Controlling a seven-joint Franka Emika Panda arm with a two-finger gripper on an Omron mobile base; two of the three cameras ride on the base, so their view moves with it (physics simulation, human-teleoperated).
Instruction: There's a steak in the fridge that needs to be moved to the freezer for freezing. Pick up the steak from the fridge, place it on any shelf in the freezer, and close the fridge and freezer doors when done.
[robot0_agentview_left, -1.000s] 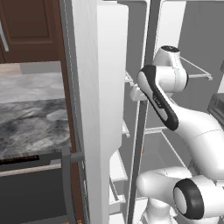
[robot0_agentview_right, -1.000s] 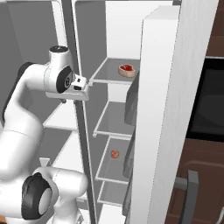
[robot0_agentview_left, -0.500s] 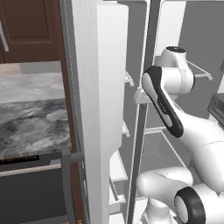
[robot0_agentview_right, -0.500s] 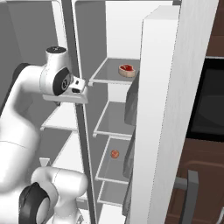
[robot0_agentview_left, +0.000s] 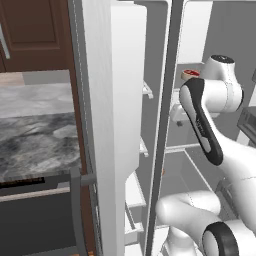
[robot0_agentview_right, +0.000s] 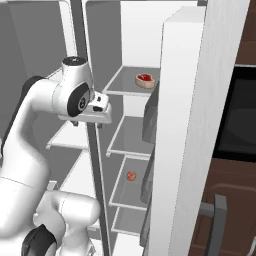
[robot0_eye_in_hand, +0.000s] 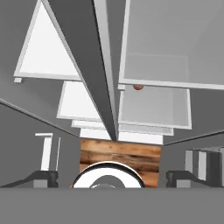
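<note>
Both doors hang wide open, so the fridge (robot0_agentview_right: 131, 135) and the freezer (robot0_agentview_left: 145, 150) are easy to reach into. My gripper (robot0_agentview_right: 102, 107) hovers at the divider post, fingers spread wide and empty, ready for a grab. The steak (robot0_agentview_right: 145, 78) sits on the top fridge shelf, around 2 o'clock from my hand.
</note>
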